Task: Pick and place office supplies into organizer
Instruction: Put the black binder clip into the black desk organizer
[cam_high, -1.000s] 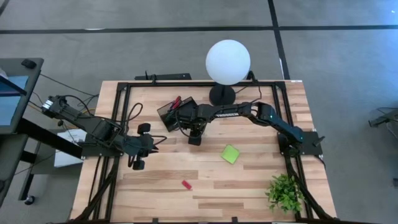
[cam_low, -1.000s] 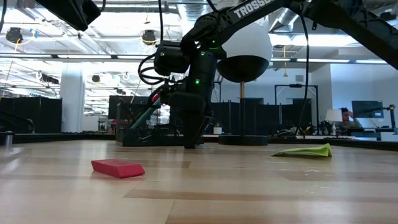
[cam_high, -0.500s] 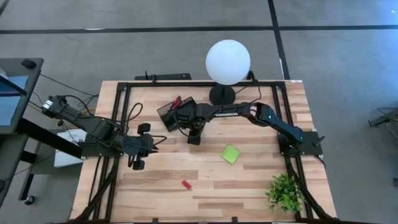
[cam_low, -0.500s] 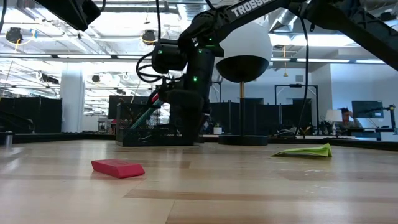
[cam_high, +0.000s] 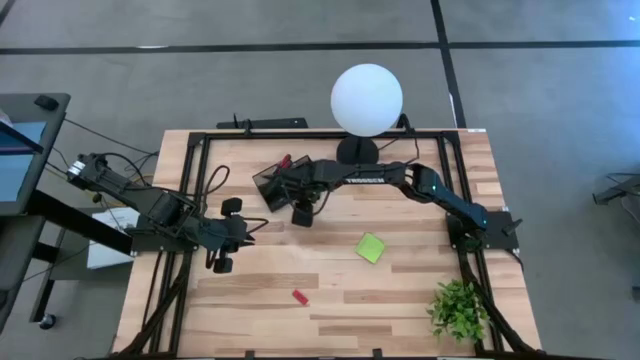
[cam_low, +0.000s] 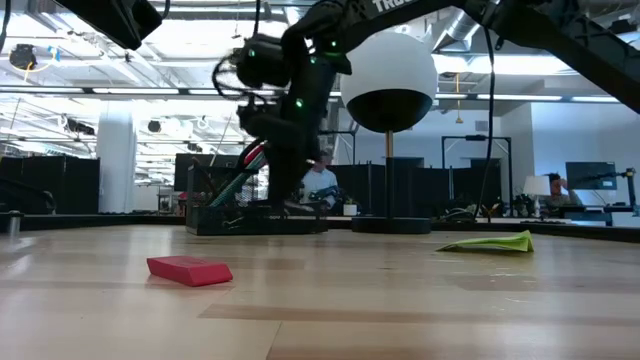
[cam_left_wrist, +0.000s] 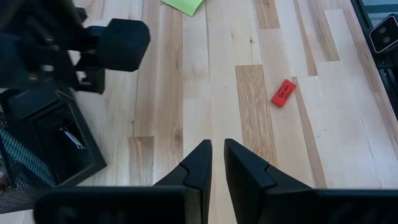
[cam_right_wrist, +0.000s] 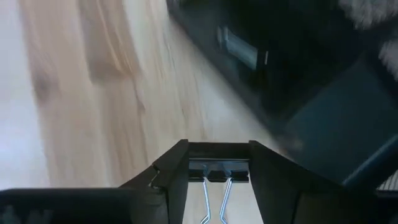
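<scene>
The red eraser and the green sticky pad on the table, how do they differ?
The red eraser is a small, narrow block; the green sticky pad is a wider, flat square. The eraser lies nearer the table's front edge, toward the left arm's side; the pad lies farther in, toward the right arm's. Both rest on bare wood, outside the organizer, untouched by either claw.

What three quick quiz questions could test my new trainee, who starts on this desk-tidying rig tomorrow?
1. True or false: the right hand grips a binder clip.
2. Which lies nearer the plant: A) red piece, B) sticky-note pad?
3. Fill in: the right hand hangs beside the black ___.

Key: 1 true; 2 B; 3 organizer.
</scene>
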